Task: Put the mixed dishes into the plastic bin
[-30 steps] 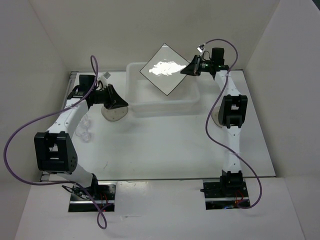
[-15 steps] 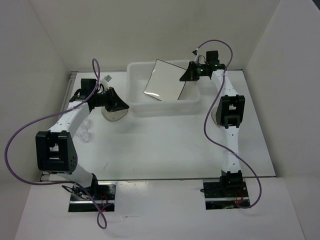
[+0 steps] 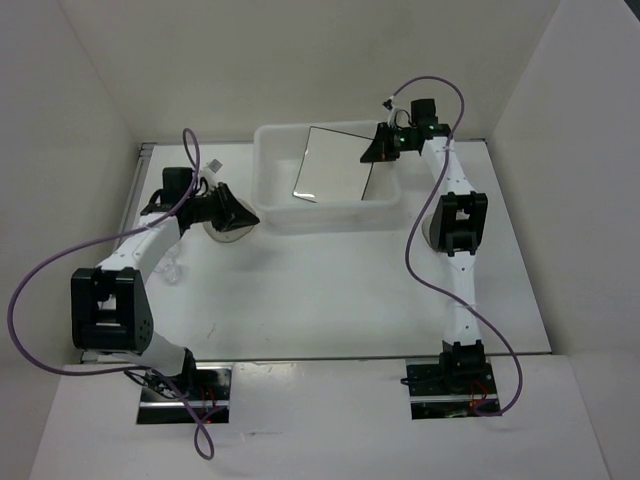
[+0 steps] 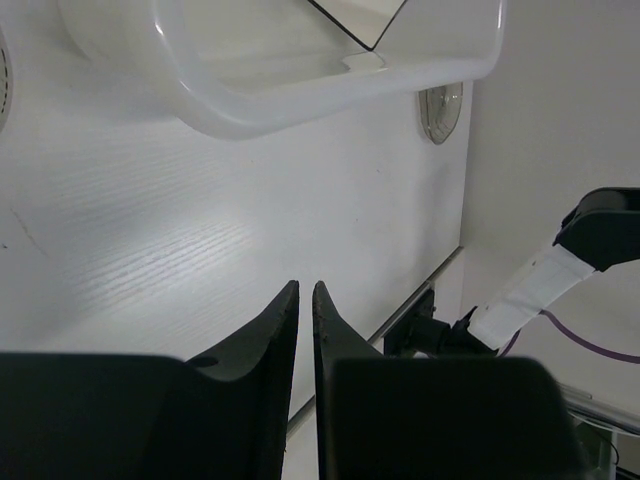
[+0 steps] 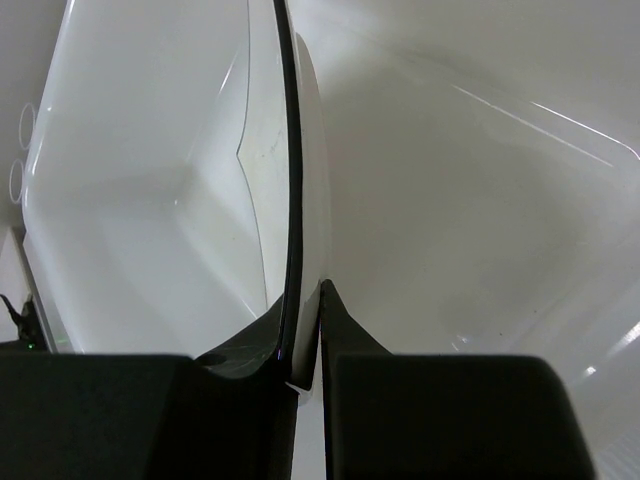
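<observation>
At the bin, we hold the tilted plate w/ R gripper clenched; releasing now lets it settle in the bin.

Quick rundown of my hardware. My left arm and right arm are mostly white tube segments with chunky black blocks at the joints. A long purple left cable loops off one side and a matching right cable off the other. The left gripper and right gripper are matte black, with fingers that taper to thin points. Each base is a black mount, and I think there's some red wiring tucked in there, but it's too small to be sure.
</observation>
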`<action>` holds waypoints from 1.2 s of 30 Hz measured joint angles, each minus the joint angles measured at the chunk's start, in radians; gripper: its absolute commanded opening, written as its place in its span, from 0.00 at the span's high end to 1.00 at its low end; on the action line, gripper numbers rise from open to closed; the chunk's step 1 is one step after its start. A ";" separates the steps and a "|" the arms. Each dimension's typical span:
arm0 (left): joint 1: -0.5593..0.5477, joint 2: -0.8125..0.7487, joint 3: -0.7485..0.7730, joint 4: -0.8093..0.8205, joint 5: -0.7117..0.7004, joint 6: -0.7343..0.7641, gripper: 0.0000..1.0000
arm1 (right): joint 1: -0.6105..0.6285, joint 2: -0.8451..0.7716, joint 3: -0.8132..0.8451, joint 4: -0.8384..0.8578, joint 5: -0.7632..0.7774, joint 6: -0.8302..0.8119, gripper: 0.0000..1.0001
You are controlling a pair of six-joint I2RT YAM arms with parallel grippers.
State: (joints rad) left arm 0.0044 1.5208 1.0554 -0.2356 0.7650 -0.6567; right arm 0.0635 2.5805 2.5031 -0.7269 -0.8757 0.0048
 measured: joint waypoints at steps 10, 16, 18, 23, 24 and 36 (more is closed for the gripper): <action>0.000 -0.072 -0.043 0.027 -0.009 -0.027 0.83 | 0.023 0.042 0.090 -0.023 0.035 -0.024 0.35; 0.000 -0.124 -0.077 0.034 -0.018 -0.044 0.83 | 0.031 0.094 0.115 -0.026 0.078 -0.032 0.25; 0.000 -0.126 -0.080 0.035 -0.022 -0.052 0.83 | 0.029 0.108 0.115 -0.031 0.090 -0.032 0.22; 0.000 -0.126 -0.080 0.035 -0.028 -0.055 0.83 | 0.028 0.113 0.127 -0.045 0.124 -0.030 0.07; 0.000 -0.126 -0.080 0.035 -0.028 -0.055 0.83 | 0.028 0.113 0.136 -0.045 0.130 -0.027 0.06; 0.000 -0.127 -0.074 0.008 -0.072 -0.028 0.73 | 0.019 0.134 0.503 -0.114 0.314 0.010 0.06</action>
State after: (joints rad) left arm 0.0044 1.3941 0.9813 -0.2272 0.6930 -0.6846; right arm 0.0826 2.7148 3.0058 -0.8410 -0.5621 0.0147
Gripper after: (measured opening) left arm 0.219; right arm 0.934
